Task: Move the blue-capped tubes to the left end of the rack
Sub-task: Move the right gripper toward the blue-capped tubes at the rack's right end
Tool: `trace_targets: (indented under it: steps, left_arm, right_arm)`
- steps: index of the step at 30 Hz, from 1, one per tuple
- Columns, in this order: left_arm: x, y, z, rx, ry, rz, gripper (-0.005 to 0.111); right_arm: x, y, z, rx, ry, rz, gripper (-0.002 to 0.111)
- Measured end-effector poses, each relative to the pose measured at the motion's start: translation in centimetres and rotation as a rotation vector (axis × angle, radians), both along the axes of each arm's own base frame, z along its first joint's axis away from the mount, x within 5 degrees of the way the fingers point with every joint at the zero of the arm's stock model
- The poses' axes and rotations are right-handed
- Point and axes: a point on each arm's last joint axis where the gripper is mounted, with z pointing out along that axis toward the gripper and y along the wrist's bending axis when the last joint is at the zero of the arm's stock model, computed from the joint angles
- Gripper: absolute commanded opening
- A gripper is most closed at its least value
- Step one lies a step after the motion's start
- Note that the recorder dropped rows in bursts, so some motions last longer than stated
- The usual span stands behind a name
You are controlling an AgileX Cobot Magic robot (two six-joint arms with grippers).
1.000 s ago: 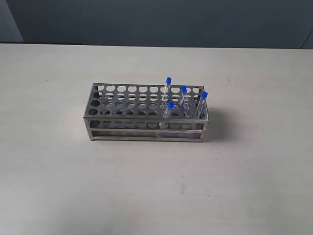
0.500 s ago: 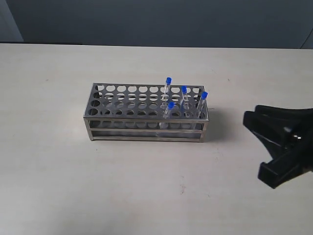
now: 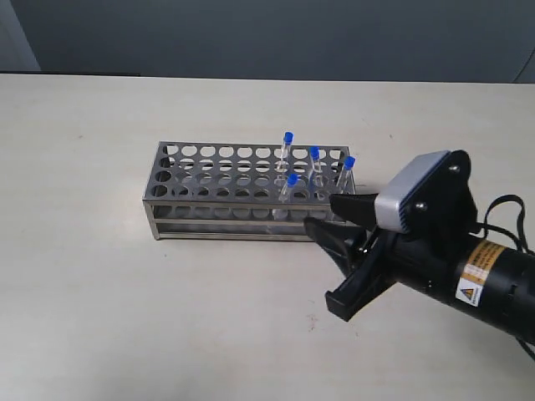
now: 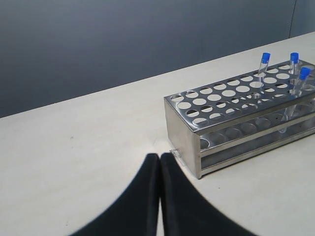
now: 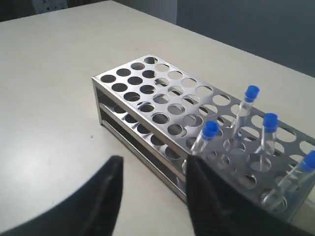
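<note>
The silver rack (image 3: 219, 172) stands mid-table. Four blue-capped tubes stand in its right end, with caps at the back (image 3: 287, 136), the middle (image 3: 314, 152), the far right (image 3: 349, 162) and the front row (image 3: 291, 179). My right gripper (image 3: 323, 213) is open, just in front of the rack's right front corner. In the right wrist view its fingers (image 5: 155, 162) straddle bare table and the rack's front edge (image 5: 147, 129), below the nearest tube (image 5: 210, 129). My left gripper (image 4: 160, 157) is shut on nothing, short of the rack's left end (image 4: 182, 132), and is out of the exterior view.
Pale tabletop (image 3: 100, 276) surrounds the rack, with a dark wall (image 3: 267, 33) behind it. The holes on the rack's left side (image 3: 180, 167) hold nothing. My right arm's black body and cable (image 3: 493, 276) fill the lower right.
My right arm has come in from the right edge and moved left to the rack's right front corner, jaws open. The rack and tubes have not moved.
</note>
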Motion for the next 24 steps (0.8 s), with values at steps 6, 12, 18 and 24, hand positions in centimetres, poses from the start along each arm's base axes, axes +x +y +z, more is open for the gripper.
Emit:
trace_targets:
  steps: [6, 12, 18, 24]
  left_arm:
    - [0.0, 0.0, 0.0, 0.0, 0.0, 0.0, 0.0]
    - [0.0, 0.0, 0.0, 0.0, 0.0, 0.0, 0.0]
    - [0.0, 0.0, 0.0, 0.0, 0.0, 0.0, 0.0]
    - [0.0, 0.0, 0.0, 0.0, 0.0, 0.0, 0.0]
  right_arm:
    - [1.2, 0.3, -2.4, -0.019, 0.029, -0.059, 0.069]
    - [1.6, 0.6, -2.2, 0.045, -0.062, -0.053, 0.069]
    - [2.0, 0.9, -3.5, -0.032, -0.122, -0.024, 0.069]
    - [2.4, 1.1, -5.4, -0.074, -0.158, -0.016, 0.058]
